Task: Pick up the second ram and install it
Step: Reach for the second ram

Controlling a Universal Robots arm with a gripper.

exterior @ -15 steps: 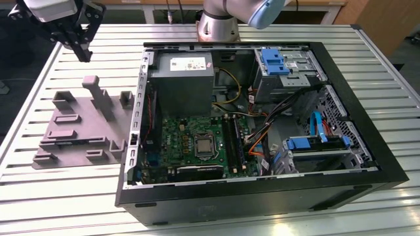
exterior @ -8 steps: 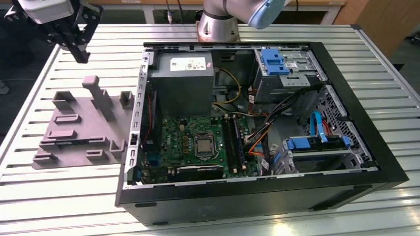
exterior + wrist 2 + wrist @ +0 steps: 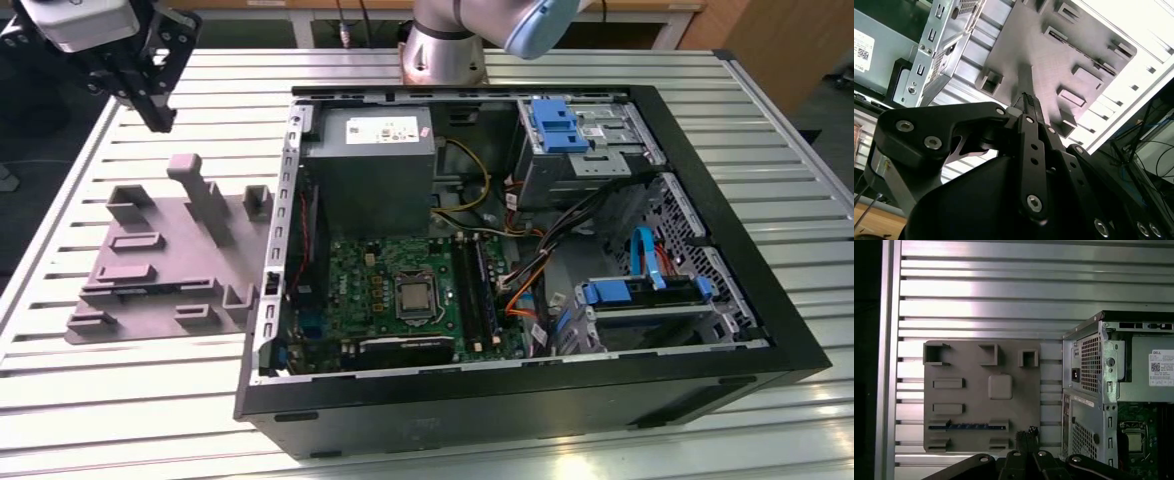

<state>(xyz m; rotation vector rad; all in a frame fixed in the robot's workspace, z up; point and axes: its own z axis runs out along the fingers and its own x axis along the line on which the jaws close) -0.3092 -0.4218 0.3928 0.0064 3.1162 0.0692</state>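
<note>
The gripper (image 3: 1026,101) has its two fingers pressed together. Nothing is between them, so it holds nothing. It hangs in the air and touches nothing.

Under the gripper lies a grey plastic tray (image 3: 969,407) with little raised blocks. In the first wrist view, the second ram (image 3: 966,426) shows as a long thin dark stick with a bit of blue. It stands on its thin edge in the tray, between small blocks at each end. I think the blocks are there to keep it from falling over. That way its flat sides face out, and two fingers could close on them from above. The ram is lower than the gripper and not touching it.

The tray sits flat on a silver ribbed surface (image 3: 1004,290).

Just beside the tray, farther from the gripper, is a big black computer case (image 3: 534,400). It lies on its side with the open part facing up. I think it lies that way so an arm can reach in from the top.

Inside the case, the part nearest the gripper is the grey power box (image 3: 367,170). Past it is the green board (image 3: 360,290). On the board's far side run long black slots (image 3: 474,290). I cannot tell if a stick is in any of them.
</note>
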